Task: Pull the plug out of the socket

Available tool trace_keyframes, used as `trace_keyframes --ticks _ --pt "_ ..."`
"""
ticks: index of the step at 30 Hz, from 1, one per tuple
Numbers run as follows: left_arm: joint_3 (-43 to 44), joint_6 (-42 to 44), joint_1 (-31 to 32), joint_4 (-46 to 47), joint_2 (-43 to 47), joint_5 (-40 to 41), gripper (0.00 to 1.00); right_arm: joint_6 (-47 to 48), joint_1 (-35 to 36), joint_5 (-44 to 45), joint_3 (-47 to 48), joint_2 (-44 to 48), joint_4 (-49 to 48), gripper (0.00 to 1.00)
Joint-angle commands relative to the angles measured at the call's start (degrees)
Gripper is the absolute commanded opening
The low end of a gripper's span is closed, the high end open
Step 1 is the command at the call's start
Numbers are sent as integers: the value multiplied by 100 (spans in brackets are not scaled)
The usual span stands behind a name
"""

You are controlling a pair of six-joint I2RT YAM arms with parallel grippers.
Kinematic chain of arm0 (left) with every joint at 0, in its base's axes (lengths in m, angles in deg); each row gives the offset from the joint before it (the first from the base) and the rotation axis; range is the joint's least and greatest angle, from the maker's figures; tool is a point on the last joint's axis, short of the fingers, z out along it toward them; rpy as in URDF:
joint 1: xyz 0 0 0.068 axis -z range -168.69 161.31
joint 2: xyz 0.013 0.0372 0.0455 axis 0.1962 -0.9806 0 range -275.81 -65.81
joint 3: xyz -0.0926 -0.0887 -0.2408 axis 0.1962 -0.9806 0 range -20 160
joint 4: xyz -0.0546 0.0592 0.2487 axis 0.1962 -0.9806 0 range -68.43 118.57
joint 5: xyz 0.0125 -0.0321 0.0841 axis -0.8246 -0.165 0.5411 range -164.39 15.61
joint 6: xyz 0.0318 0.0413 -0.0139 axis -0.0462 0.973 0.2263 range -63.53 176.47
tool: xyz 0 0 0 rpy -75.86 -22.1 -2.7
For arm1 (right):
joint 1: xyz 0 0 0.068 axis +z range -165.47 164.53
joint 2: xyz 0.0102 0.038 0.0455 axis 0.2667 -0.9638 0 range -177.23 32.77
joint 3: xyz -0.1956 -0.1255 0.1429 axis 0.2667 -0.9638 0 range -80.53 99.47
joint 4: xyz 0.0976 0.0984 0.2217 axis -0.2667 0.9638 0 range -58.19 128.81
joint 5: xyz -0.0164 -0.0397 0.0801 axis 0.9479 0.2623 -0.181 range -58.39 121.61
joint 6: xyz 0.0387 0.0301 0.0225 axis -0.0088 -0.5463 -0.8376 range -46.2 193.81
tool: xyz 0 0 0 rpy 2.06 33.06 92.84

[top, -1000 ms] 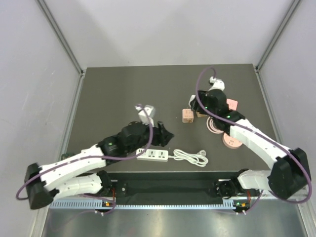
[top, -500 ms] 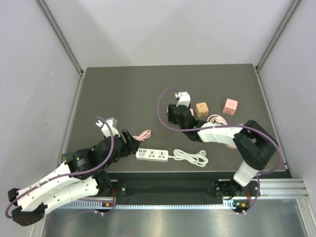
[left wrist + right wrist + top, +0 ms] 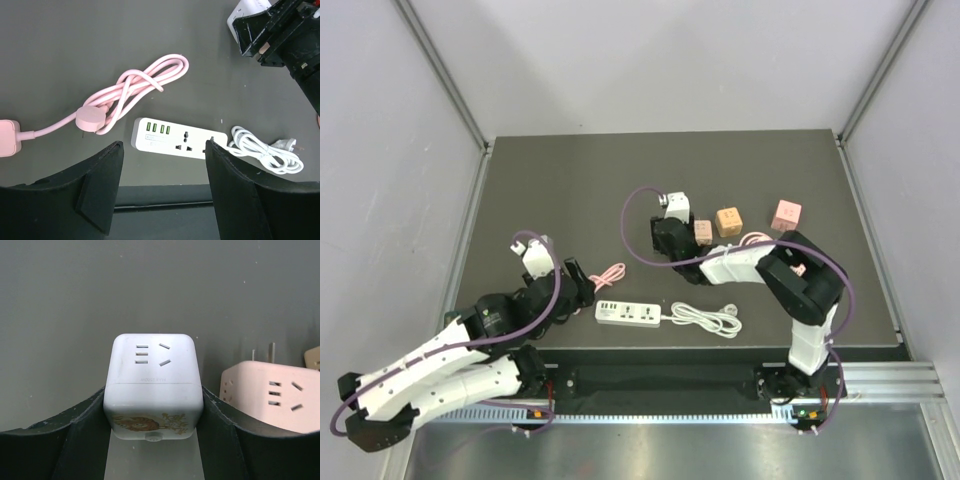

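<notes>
In the right wrist view my right gripper (image 3: 152,390) is shut on a white cube socket (image 3: 152,375), with both fingers pressed to its sides; no plug shows in its visible faces. From above, that gripper (image 3: 662,240) reaches left across the table's middle. A white power strip (image 3: 628,315) lies near the front edge with empty outlets (image 3: 175,142). A coiled pink cable (image 3: 135,90) with a round pink plug (image 3: 90,119) lies loose just left of it. My left gripper (image 3: 164,144) hangs open to the left of the strip and holds nothing.
A pink cube socket (image 3: 270,395) with two prongs sits right beside the held cube. An orange cube (image 3: 727,221) and another pink cube (image 3: 786,214) lie further right. A coiled white cord (image 3: 705,318) trails from the strip's right end. The table's front edge (image 3: 160,190) is just below the left fingers.
The right arm has swung left across the table to the middle. The left arm has pulled back from the strip to the near left. The pink cable now lies left of the strip.
</notes>
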Motion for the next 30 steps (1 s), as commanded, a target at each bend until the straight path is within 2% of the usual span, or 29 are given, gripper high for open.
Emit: trace_keyframes --ticks 1,7,11,13,14,18,22,25,27,30 --pt "148 -5 -19 216 -113 214 71 87 53 124 436 -140 -170 12" --pt "279 84 -71 279 -368 126 71 87 53 10 639 -343 50 27" --pt "385 48 -290 59 -447 -84 71 113 44 -148 761 -404 234 52" --pt "394 75 -431 -38 -404 -199 71 105 53 -183 884 -413 339 59" --pt "394 92 -484 -56 -386 -321 71 113 53 -183 911 -378 375 69" --pt "438 347 -826 -47 -412 -717 72 201 53 -210 998 -290 445 84" --pt "657 776 -1370 -82 -727 -1043 72 254 53 -236 1078 7 586 95" --pt "1070 1084 -1705 -275 -939 -965 72 394 44 -358 1262 262 735 100" --pt "1500 1295 -1881 -512 -1053 -807 72 561 53 -682 1552 307 753 100" --pt "2247 1332 -1961 -960 -1141 -395 72 974 62 -1736 2114 88 639 100"
